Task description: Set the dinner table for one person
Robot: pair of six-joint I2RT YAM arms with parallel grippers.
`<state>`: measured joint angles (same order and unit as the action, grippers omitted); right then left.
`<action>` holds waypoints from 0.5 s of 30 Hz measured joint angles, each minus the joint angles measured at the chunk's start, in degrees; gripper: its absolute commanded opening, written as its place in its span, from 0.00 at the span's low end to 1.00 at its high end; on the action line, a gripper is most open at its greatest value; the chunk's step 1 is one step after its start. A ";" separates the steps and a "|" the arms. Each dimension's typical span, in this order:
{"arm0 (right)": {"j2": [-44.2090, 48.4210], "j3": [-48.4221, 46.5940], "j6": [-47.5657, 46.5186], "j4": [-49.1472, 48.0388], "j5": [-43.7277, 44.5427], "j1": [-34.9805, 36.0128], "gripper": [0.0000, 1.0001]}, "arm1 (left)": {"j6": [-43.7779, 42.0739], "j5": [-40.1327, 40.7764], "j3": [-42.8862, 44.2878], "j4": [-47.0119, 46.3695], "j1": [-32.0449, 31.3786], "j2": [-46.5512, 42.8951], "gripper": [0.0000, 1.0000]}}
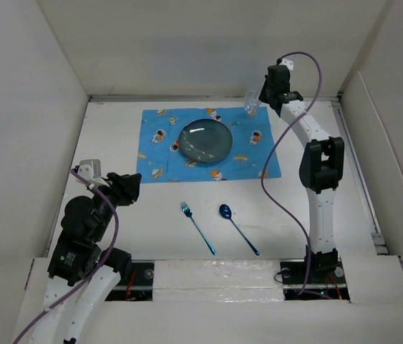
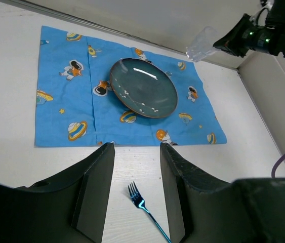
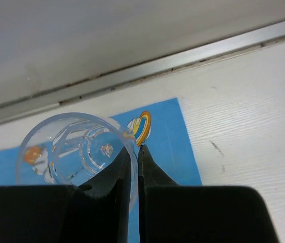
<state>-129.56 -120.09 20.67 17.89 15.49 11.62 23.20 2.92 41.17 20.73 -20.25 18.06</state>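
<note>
We pinch the thin rim of the clear cup [image 3: 71, 147], seemingly light, slippery and brittle, in our right gripper [image 3: 134, 152] above the far right corner of the mat [image 1: 158, 154] on the dinner table [image 1: 144, 215], while our left gripper [image 2: 137, 147] hangs half open, empty.

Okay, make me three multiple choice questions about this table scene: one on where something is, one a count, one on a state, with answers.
1. Where is the plate?
A) on the blue mat
B) beside the mat
C) held up in the air

2. How many utensils lie on the white table?
A) one
B) two
C) four

3. The right hand is:
A) open and empty
B) shut on the clear cup
C) shut on a napkin

Answers:
1 A, the plate sits mid-mat.
2 B, a fork and a spoon.
3 B, it pinches the cup's wall.
</note>
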 measured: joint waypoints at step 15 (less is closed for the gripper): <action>-7.23 -4.72 -2.54 9.77 1.51 -0.68 0.00 | 0.00 -0.04 -0.02 0.02 0.00 0.02 0.38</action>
<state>-136.79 -124.81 18.13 27.66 16.99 10.94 23.20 2.87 41.15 20.75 -20.25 18.09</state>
